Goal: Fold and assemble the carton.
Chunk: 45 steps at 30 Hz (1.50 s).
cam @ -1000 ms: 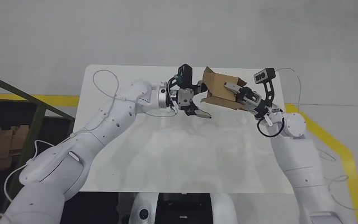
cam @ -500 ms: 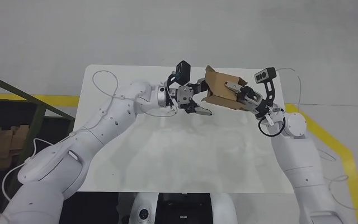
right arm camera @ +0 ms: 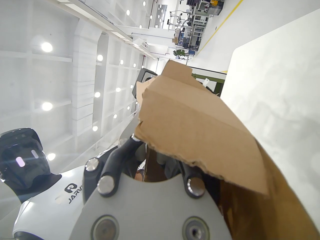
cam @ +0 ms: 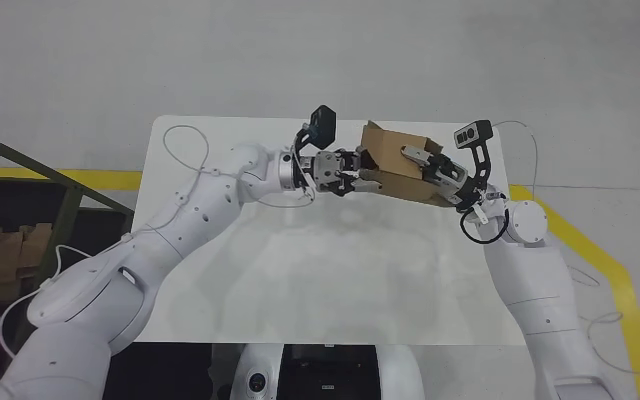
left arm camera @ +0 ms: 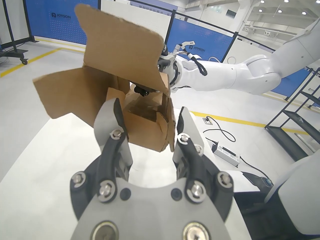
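Left gripper [left arm camera: 147, 116] is half open and holds nothing. Its fingers sit either side of the carton [left arm camera: 120, 81]'s lower corner, probably lined up to tuck a flap; I can't tell if they touch. The carton is held above the table [cam: 250, 290]'s far right. Beyond it, right gripper [cam: 420, 160] clamps the carton wall as an anchor. Versus 1 s ago, left has rolled a little and partly closed and the carton has barely moved.

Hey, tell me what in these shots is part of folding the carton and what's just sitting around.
Part of the job:
- carton, flaps open
- right hand, gripping one end of the carton
- left hand, open at the flapped end
- table, the work surface

Just lying about:
- power adapter with its cord, on the floor
- black shelf rack
- blue partition panels
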Tool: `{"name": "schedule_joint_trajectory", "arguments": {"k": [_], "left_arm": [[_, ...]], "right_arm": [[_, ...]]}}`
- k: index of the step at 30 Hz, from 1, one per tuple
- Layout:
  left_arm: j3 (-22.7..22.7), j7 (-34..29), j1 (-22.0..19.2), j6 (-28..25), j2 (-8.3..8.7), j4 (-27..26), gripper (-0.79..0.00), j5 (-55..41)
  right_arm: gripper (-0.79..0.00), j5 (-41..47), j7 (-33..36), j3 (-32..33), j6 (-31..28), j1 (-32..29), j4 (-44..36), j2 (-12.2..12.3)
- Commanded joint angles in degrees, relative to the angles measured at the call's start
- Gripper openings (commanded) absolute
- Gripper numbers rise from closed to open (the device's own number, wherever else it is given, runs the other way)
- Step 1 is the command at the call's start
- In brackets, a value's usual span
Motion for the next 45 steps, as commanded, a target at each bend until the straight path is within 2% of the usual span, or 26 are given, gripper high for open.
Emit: {"name": "schedule_joint_trajectory", "arguments": {"k": [1,6,11,18,33,45], "left_arm": [[0.2,0.2,0.0,0.0,0.08,0.2,-0.320,-0.1],[0.4,0.8,0.0,0.0,0.34,0.5,-0.292,-0.4],[0.6,1.0,0.0,0.0,0.54,0.9,-0.305,-1.5],[1.3,-0.1,-0.4,0.0,0.61,1.4,-0.388,-5.3],[3.0,-2.5,-1.6,0.0,0.55,1.2,-0.419,-9.9],[3.9,-0.7,-1.8,0.0,1.36,1.1,-0.529,-12.1]], "right_arm": [[-0.785,0.1,0.0,0.1,0.0,0.0,0.1,0.0],[-0.785,0.3,0.2,0.6,-0.1,-0.3,-0.1,0.1],[-0.785,0.3,0.4,0.8,-0.4,-0.7,-0.5,0.2],[-0.785,0.0,0.6,1.1,-0.6,-1.3,-1.3,0.3],[-0.785,0.6,1.5,1.4,-0.5,-1.7,-2.2,0.4],[-0.785,1.4,2.3,1.6,-0.5,-1.4,-1.7,0.5]]}}
